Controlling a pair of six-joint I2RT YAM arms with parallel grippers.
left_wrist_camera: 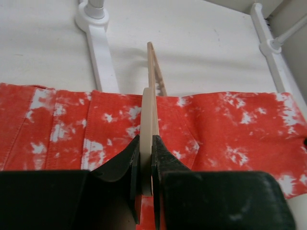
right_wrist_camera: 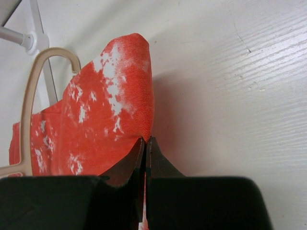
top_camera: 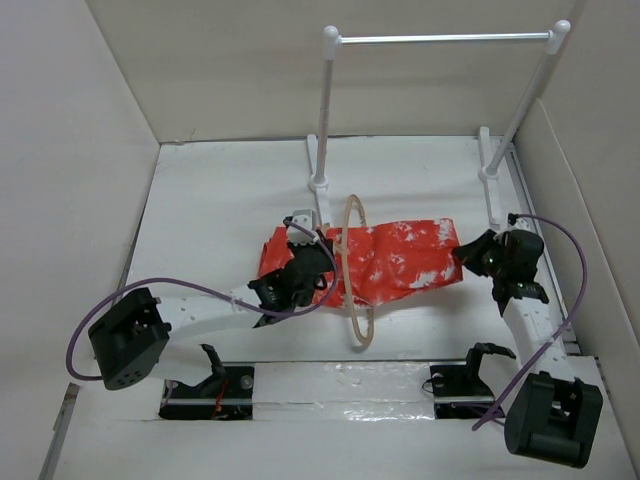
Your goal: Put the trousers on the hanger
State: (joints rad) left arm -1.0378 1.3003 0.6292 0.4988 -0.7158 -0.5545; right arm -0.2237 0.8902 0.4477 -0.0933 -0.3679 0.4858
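Lying across the white tabletop [top_camera: 230, 190], the orange-red trousers [top_camera: 400, 255] pass through the beige hanger [left_wrist_camera: 148, 103], which stands on edge, clenched in the left hand [left_wrist_camera: 146, 143]. The right hand [right_wrist_camera: 145, 143] is pinched tight on the trousers' far end (cloth between both fingers) — the white rack [top_camera: 440, 38] stands behind.

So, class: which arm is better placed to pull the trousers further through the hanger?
Right. The right end effector is shut on one end of the trousers. The left end effector is clamped on the hanger, so it should likely only steady it.
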